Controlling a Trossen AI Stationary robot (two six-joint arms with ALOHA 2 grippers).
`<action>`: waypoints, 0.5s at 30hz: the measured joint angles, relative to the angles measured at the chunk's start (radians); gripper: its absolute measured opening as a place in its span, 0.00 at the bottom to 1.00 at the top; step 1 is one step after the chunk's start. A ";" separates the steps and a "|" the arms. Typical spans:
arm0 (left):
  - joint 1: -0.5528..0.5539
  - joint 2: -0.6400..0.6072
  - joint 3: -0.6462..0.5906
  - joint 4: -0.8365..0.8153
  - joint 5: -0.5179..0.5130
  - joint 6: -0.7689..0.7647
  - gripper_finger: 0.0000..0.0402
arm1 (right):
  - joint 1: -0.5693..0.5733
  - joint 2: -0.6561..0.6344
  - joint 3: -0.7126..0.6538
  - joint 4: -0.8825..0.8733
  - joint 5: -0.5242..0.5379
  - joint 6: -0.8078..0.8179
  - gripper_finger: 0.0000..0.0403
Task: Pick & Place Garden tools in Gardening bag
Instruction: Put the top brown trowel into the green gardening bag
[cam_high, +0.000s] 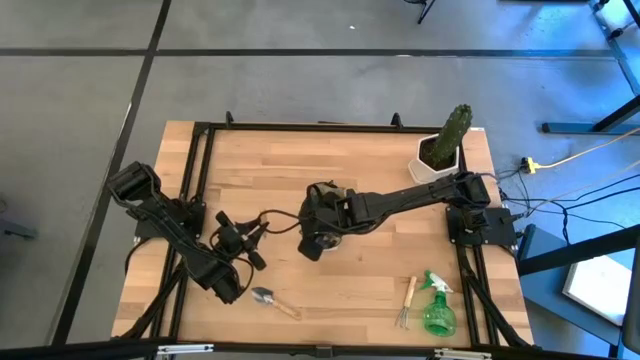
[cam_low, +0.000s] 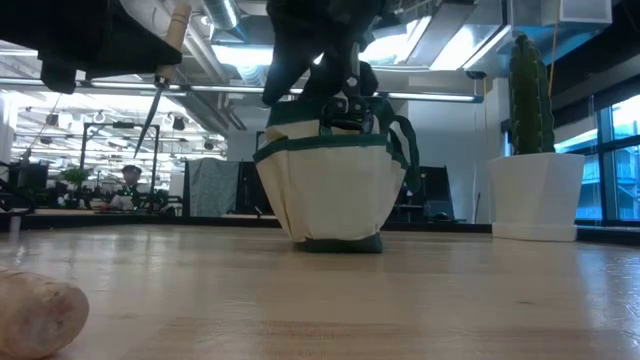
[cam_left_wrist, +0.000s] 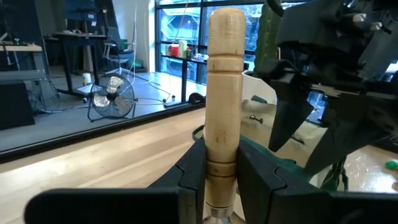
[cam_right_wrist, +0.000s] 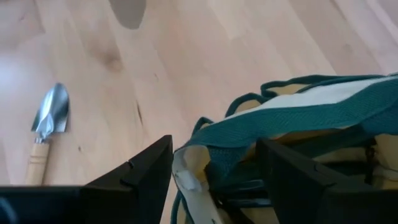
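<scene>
Wooden-handled tool (cam_left_wrist: 224, 106) pinched upright in my left gripper (cam_left_wrist: 222, 180), fingers closed on its handle, near the table's left side. My right gripper (cam_right_wrist: 214, 168) hangs over the gardening bag (cam_high: 325, 225) at table centre, fingers spread around its rim (cam_right_wrist: 186, 177), gripping nothing. One bag. On the table: one trowel (cam_high: 272, 299), one hand fork (cam_high: 406, 302), one green spray bottle (cam_high: 436, 310).
</scene>
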 joint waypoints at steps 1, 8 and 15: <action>0.000 0.000 0.000 0.008 0.000 0.009 0.14 | 0.000 0.000 0.000 0.001 0.006 0.006 0.57; 0.000 0.000 0.000 0.017 0.001 0.025 0.14 | 0.001 0.002 0.000 0.012 0.008 0.059 0.57; 0.000 0.000 0.000 0.017 0.001 0.025 0.14 | 0.005 0.034 0.000 0.002 -0.022 0.101 0.57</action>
